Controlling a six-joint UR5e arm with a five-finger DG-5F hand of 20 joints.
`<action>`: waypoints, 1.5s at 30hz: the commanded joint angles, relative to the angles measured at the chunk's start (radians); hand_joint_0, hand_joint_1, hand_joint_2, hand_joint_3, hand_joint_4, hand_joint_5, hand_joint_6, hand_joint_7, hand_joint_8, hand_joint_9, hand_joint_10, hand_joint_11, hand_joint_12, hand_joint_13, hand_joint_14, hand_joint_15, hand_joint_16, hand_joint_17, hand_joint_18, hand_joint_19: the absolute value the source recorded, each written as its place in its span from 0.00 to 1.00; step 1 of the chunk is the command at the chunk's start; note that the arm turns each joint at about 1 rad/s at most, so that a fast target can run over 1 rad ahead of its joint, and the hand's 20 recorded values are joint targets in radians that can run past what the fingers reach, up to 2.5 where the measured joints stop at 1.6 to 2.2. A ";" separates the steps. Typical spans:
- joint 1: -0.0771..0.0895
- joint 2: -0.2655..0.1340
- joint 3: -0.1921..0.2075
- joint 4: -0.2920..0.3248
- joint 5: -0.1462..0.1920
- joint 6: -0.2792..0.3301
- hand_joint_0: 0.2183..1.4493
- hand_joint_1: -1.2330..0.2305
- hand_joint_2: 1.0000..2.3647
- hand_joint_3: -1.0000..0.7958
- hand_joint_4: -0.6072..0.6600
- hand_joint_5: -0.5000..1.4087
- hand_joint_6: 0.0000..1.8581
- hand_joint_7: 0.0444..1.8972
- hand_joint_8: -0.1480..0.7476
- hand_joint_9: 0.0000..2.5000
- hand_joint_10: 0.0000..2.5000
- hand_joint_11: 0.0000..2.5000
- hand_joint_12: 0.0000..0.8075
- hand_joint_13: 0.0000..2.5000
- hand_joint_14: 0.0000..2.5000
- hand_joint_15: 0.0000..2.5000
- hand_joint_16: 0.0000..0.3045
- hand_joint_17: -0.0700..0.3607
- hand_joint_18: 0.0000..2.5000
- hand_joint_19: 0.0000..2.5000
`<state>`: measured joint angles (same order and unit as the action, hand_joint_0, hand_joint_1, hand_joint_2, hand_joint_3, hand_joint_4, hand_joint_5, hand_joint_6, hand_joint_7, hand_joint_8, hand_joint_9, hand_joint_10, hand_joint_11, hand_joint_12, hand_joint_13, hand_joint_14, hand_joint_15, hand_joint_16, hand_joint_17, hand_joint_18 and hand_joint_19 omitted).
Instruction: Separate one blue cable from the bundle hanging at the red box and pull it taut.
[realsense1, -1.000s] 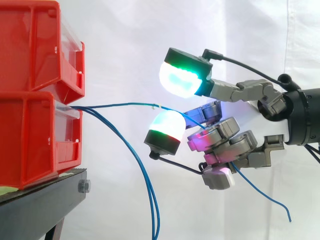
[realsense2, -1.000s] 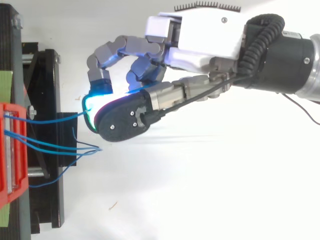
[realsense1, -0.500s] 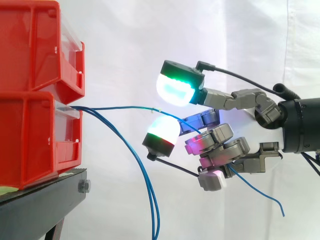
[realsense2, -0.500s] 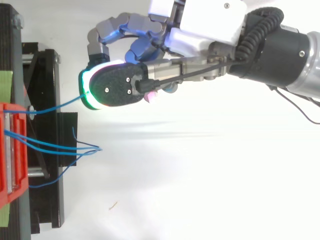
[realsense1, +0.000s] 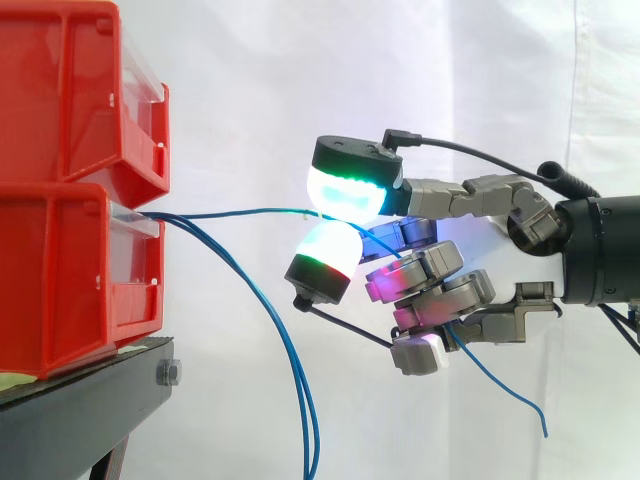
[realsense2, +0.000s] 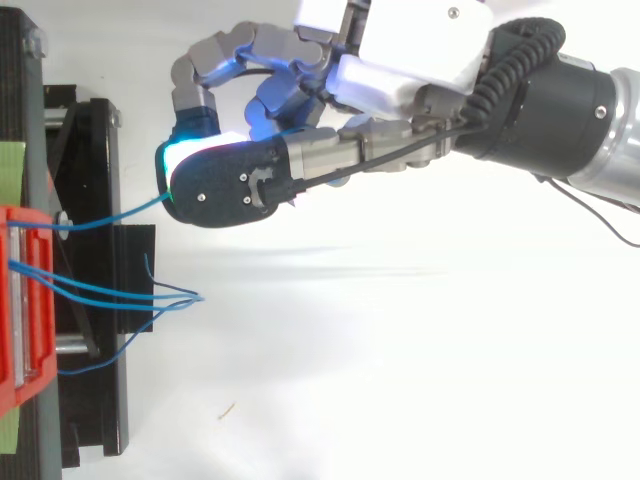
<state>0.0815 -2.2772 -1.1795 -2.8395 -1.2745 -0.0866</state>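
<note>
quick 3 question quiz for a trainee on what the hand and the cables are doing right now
1. True or false: the hand pinches one blue cable between two glowing pads.
2. Where does that cable come from? A: the upper red bin. B: the lower red bin. C: the black stand.
3. Fill in the missing word: in the side view, the other blue cables curve away from the bin and hang ____.

Key: 1 true; 2 B; 3 down
</note>
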 joint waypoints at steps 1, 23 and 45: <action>0.004 -0.001 0.000 -0.001 0.001 0.002 0.34 0.38 0.01 0.42 0.59 0.14 0.45 0.63 0.51 0.37 0.52 0.73 0.43 0.50 0.57 0.66 0.17 0.43 0.50 0.38; 0.021 -0.001 0.000 -0.011 0.017 0.025 0.47 0.33 0.00 0.68 0.55 0.15 0.49 0.67 0.52 0.37 0.55 0.70 0.43 0.48 0.66 0.63 0.16 0.42 0.48 0.41; 0.041 0.001 -0.095 0.051 0.015 0.050 0.50 0.36 0.14 0.72 0.53 0.15 0.49 0.67 0.52 0.37 0.55 0.70 0.42 0.44 0.78 0.60 0.15 0.40 0.45 0.45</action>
<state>0.1160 -2.2770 -1.2429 -2.8277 -1.2613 -0.0445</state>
